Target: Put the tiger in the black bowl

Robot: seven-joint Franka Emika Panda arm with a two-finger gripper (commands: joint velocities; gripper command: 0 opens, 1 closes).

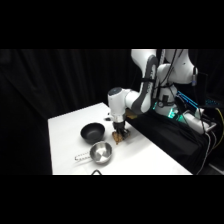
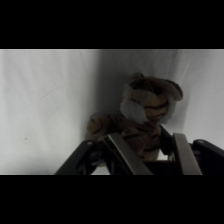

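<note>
1. Setting: a white tabletop (image 1: 150, 157) against a black backdrop.
2. The tiger (image 2: 142, 120) sits on the tabletop, just right of the black bowl (image 1: 92, 131) and outside it.
3. The gripper (image 1: 120, 134) is low over the toy; in the wrist view its jaws stand on either side of the tiger's body. Whether they already press on it cannot be told.
4. A metal pan (image 1: 101, 152) lies nearer the camera, its handle pointing left.
5. Step in hand, as judged: the grasp. The next move calls for a firm close, a lift, then a short carry left over the black bowl.
</note>
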